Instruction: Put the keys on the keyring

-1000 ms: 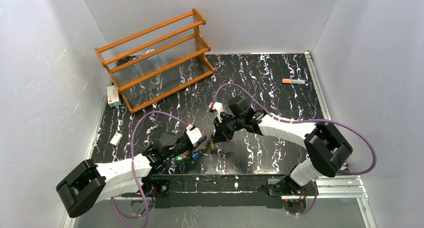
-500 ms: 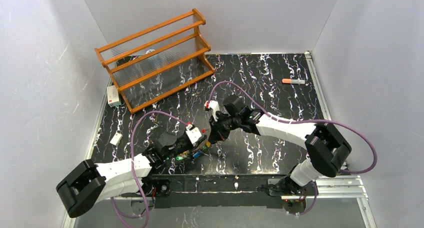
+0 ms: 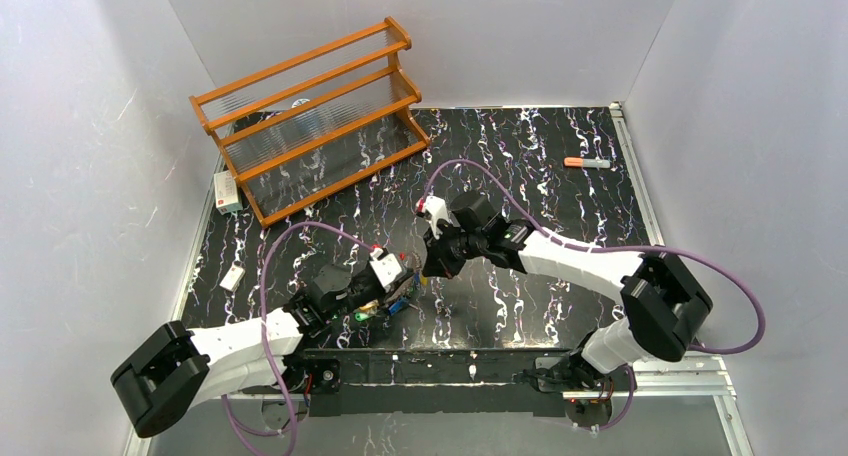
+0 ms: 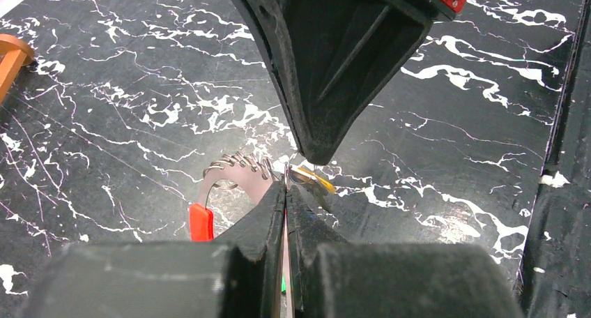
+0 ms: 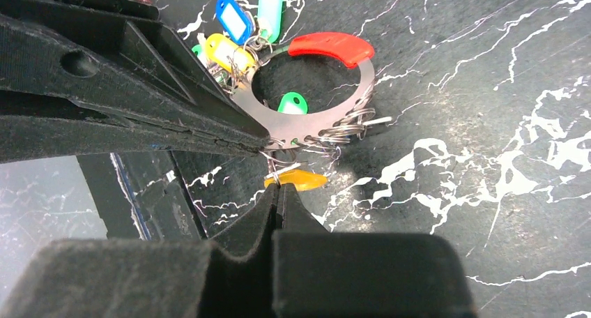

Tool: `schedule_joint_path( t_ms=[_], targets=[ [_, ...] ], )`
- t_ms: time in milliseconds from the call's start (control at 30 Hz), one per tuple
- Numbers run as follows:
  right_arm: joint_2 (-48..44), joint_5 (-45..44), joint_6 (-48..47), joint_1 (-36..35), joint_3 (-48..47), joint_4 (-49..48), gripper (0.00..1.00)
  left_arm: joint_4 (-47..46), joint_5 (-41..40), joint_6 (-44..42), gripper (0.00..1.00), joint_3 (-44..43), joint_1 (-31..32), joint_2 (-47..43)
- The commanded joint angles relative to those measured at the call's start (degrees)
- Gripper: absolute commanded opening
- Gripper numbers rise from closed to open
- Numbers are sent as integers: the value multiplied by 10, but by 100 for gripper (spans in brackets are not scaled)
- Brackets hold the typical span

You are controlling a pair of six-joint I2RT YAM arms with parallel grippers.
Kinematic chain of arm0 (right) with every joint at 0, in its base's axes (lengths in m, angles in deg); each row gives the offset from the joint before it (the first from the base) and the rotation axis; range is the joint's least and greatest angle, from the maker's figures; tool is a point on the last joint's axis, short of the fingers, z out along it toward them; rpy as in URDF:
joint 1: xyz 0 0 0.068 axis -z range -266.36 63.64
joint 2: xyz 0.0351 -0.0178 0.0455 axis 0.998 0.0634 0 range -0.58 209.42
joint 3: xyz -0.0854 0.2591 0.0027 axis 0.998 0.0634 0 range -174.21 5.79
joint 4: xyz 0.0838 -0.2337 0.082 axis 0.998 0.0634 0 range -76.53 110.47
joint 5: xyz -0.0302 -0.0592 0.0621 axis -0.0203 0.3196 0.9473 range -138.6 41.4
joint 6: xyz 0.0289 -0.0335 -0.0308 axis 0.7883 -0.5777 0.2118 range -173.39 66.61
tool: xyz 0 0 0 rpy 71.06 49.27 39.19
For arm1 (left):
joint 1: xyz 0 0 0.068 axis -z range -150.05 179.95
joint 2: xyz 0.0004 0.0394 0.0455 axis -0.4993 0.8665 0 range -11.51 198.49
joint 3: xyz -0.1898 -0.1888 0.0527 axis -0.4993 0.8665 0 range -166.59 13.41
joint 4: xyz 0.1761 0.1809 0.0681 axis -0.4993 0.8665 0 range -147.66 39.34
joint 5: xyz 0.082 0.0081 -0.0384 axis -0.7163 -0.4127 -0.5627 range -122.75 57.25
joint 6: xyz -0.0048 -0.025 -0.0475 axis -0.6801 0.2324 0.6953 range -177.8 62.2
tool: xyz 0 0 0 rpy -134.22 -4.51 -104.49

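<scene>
The keyring (image 5: 348,98) is a flat metal ring with a red arc (image 5: 331,46), hung with blue (image 5: 230,18), pale green (image 5: 270,1), yellow (image 5: 226,53) and green (image 5: 293,103) tags. My left gripper (image 4: 286,185) is shut on the keyring's edge (image 4: 237,175), low over the table near the front (image 3: 385,304). My right gripper (image 5: 279,184) is shut on the thin wire loop of a yellow-orange key (image 5: 300,180), right beside the keyring's fringe of small rings. In the left wrist view the right gripper (image 4: 317,154) points down at that key (image 4: 315,180).
An orange wooden rack (image 3: 310,116) stands at the back left. An orange-capped marker (image 3: 587,162) lies at the far right. A white box (image 3: 227,191) and a small white item (image 3: 232,277) lie by the left edge. The metal rail (image 3: 480,366) runs along the front.
My right gripper has shifted slightly up and toward the back beside the keyring, staying shut. The left gripper has held its grip and barely moved.
</scene>
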Motion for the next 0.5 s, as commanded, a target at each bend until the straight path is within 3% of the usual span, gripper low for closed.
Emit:
schedule_joint_path(
  t_ms=[0, 467],
  targets=[
    [-32, -32, 12, 1, 5, -35, 1, -16, 8, 5, 0, 8, 1, -17],
    [3, -9, 10, 1, 13, -38, 1, -19, -2, 13, 0, 14, 1, -32]
  ],
)
